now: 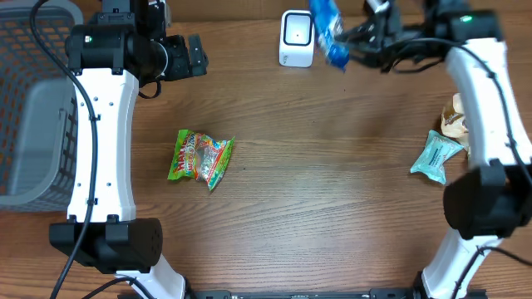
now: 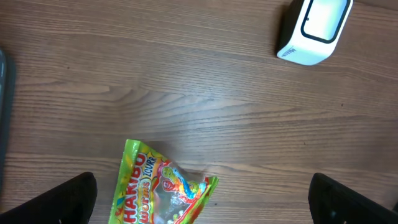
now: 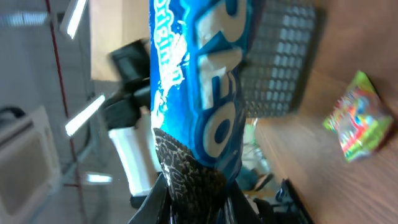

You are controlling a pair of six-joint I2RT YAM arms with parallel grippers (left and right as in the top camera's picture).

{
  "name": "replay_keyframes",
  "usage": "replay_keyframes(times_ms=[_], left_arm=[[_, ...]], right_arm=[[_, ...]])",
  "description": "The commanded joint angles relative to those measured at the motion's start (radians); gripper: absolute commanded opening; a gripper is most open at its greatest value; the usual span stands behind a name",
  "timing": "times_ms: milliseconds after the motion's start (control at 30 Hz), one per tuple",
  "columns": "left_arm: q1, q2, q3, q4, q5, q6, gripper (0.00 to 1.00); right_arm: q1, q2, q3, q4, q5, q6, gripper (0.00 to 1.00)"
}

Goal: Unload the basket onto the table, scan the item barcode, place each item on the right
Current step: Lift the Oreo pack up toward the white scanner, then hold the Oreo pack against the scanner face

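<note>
My right gripper [image 1: 359, 38] is shut on a blue Oreo packet [image 1: 327, 30], held up in the air just right of the white barcode scanner [image 1: 297, 37] at the table's far edge. The right wrist view has the packet [image 3: 199, 93] rising from between the closed jaws [image 3: 196, 194], its dark cookie-print end pinched there. No barcode can be made out on it. My left gripper [image 1: 196, 56] hangs open at the far left; its wrist view shows both fingers wide apart [image 2: 208, 202] above the table, with the scanner [image 2: 314, 30] at upper right.
A green Haribo bag [image 1: 201, 158] lies left of centre, also seen in the left wrist view. A teal packet [image 1: 435, 155] and a tan packet [image 1: 454, 116] lie by the right arm. A grey basket [image 1: 33, 100] stands at the left edge.
</note>
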Motion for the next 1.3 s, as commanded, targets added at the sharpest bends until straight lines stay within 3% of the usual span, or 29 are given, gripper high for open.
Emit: replay_keyframes(times_ms=[0,400,500,567,667,800,900,1067,1267], left_arm=[[-0.006,0.004,0.009,0.001,-0.004,-0.003,1.0],[-0.006,0.004,0.009,0.001,-0.004,-0.003,1.0],[-0.006,0.004,0.009,0.001,-0.004,-0.003,1.0],[-0.006,0.004,0.009,0.001,-0.004,-0.003,1.0],[-0.006,0.004,0.009,0.001,-0.004,-0.003,1.0],[-0.006,0.004,0.009,0.001,-0.004,-0.003,1.0],[-0.006,0.004,0.009,0.001,-0.004,-0.003,1.0],[-0.006,0.004,0.009,0.001,-0.004,-0.003,1.0],[-0.006,0.004,0.009,0.001,-0.004,-0.003,1.0]], right_arm=[[-0.017,-0.098,0.102,0.008,-0.054,0.028,0.03],[-0.027,-0.13,0.121,0.051,-0.053,0.021,0.04],[-0.027,-0.13,0.121,0.104,-0.041,-0.046,0.04],[-0.027,-0.13,0.121,0.113,0.098,-0.075,0.04],[0.005,-0.13,0.12,0.095,0.522,-0.075,0.04],[0.129,-0.128,0.1,0.118,1.006,-0.084,0.04],[0.239,-0.12,0.075,0.193,1.255,-0.093,0.04],[0.375,-0.049,0.064,0.328,1.611,-0.133,0.04],[0.429,0.111,0.064,0.504,1.798,-0.143,0.04]])
